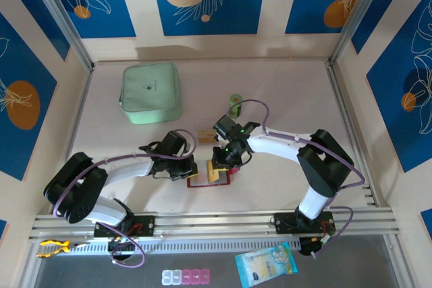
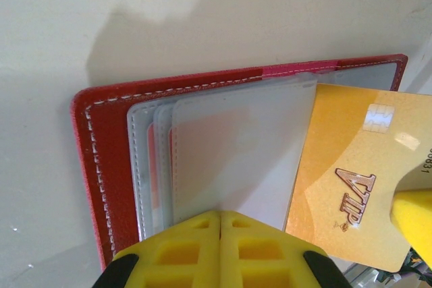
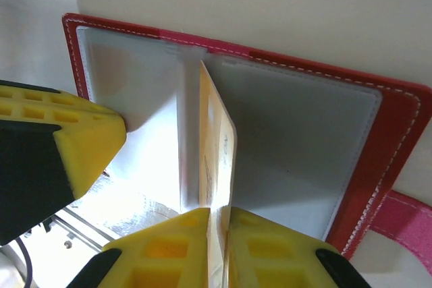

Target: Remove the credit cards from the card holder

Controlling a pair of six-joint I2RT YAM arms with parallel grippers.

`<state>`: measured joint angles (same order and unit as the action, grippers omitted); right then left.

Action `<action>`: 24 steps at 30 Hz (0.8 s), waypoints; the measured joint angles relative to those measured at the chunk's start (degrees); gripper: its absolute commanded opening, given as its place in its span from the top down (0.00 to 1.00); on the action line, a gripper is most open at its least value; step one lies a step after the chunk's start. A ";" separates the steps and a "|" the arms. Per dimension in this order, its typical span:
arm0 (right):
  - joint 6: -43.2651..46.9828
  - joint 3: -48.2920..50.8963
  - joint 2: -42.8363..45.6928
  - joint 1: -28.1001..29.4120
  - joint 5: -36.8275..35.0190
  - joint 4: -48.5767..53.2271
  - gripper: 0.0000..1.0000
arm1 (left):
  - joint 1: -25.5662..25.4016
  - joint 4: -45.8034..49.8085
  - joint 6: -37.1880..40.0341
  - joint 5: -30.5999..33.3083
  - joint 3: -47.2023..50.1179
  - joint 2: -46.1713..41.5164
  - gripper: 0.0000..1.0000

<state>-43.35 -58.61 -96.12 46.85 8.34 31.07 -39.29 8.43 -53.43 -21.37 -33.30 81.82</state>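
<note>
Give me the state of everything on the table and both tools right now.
card holder: open, cover down on the table, clear sleeves exposed.
gold card: partly out, one edge under a sleeve, not yet gripped.
tan card: out, lying flat on the table beyond the holder.
right tool: part open around the gold card.
left tool: shut, pressing on the sleeves.
green case: closed, lying flat.
</note>
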 measured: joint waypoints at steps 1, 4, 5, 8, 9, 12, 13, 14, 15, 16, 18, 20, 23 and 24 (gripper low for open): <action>-0.24 0.15 0.02 0.11 0.02 -0.15 0.84 | 0.00 -0.02 0.00 0.00 0.00 0.00 0.97; -0.85 0.46 0.04 0.44 0.00 -0.20 0.88 | 0.00 -0.02 0.00 0.00 0.00 0.00 0.96; -1.11 0.55 0.07 0.46 -0.02 -0.20 0.89 | 0.00 -0.02 0.00 -0.02 0.00 0.00 0.97; -1.53 0.61 0.09 0.57 0.00 -0.31 0.90 | 0.00 -0.02 0.04 0.00 0.00 0.00 0.95; -1.66 0.61 0.13 0.57 0.02 -0.37 0.90 | 0.00 -0.02 0.17 -0.02 0.00 0.00 0.94; -1.68 0.61 0.63 0.68 -0.04 -0.39 0.92 | 0.00 0.09 0.44 0.02 0.00 -0.15 0.93; -1.70 0.61 0.85 0.72 -0.20 -0.31 0.93 | 0.00 0.37 0.52 0.26 0.00 -0.39 0.92; -1.70 0.61 1.14 0.76 -0.35 -0.17 0.93 | 0.00 0.66 0.63 0.46 0.00 -0.59 0.92; -1.68 0.61 1.57 0.76 -0.72 0.02 0.93 | 0.00 1.07 0.90 0.59 -0.02 -0.83 0.91; -1.68 0.61 2.19 0.76 -0.98 0.28 0.93 | 0.00 1.46 1.07 0.72 -0.02 -1.09 0.90; -1.57 0.61 3.72 0.76 -1.55 0.79 0.93 | 0.00 2.03 1.29 1.05 -0.04 -1.81 0.88; -0.70 0.59 5.70 0.50 -1.75 1.44 0.93 | 0.00 2.51 1.44 1.44 -0.04 -2.71 0.86; 2.51 0.13 7.41 -0.07 -1.79 2.91 0.94 | 0.00 2.97 1.46 1.90 -0.04 -4.24 0.84; 4.24 -0.24 7.50 -0.26 -1.81 3.56 0.94 | 0.00 3.04 1.46 1.99 -0.04 -4.70 0.83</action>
<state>-39.11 -58.85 -88.62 46.59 6.52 34.63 -39.29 11.46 -51.96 -19.38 -33.34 77.12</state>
